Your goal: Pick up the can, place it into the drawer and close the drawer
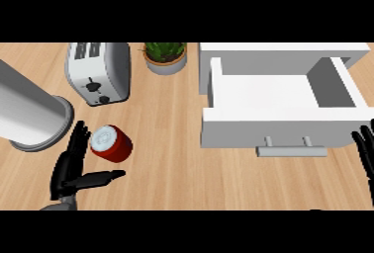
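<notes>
A red can [111, 144] with a white lid stands on the wooden counter at the lower left. My left hand [70, 168] is open just to its left, fingers straight and close beside the can, thumb stretched out below it. The white drawer [281, 126] stands pulled open at the right, its inside bare, with a grey handle [291, 150] on its front. At the right edge of the view my right hand [364, 150] rests open, fingers up, just right of the drawer front.
A silver toaster [99, 71] stands at the back left. A potted plant [165, 57] is behind the middle. A large pale cylinder [29, 111] stands at the far left, close to my left hand.
</notes>
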Robot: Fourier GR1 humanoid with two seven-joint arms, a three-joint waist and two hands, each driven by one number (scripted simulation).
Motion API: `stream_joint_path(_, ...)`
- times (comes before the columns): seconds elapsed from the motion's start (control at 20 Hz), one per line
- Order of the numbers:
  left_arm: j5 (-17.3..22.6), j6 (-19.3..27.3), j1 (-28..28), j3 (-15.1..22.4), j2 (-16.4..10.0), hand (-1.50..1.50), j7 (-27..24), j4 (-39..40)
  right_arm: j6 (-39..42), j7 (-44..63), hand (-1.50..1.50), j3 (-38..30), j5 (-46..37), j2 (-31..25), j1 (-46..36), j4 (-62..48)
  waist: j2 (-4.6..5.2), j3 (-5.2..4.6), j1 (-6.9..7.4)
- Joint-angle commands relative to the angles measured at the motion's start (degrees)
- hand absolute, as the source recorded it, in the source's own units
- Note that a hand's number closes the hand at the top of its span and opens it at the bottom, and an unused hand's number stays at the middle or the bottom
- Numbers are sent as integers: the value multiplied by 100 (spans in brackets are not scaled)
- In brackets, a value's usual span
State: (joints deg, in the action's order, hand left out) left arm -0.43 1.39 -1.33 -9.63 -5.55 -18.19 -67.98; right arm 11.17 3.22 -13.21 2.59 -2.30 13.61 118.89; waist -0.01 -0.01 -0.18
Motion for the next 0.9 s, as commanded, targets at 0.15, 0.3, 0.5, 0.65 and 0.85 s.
stream_joint_path(0.15,217,-207,-164,-191,-248,-150,-87,373,-88,165,-150,167,-84,81,-41,284,-2,1,6)
stream_joint_path(0.3,158,-138,-652,-189,-183,-150,-417,1195,-80,110,-150,150,-85,112,-35,204,1,0,-6)
stream_joint_path(0.5,115,172,-411,-33,11,-150,-347,756,-181,-205,-150,415,-321,223,241,83,-3,2,5)
stream_joint_path(0.65,69,180,-593,-65,-5,-150,-630,1327,-200,380,-150,367,-142,218,195,556,-2,1,-3)
stream_joint_path(0.85,156,151,-1071,-185,-133,-150,-752,1827,-93,181,-150,318,-81,223,326,425,0,0,-13)
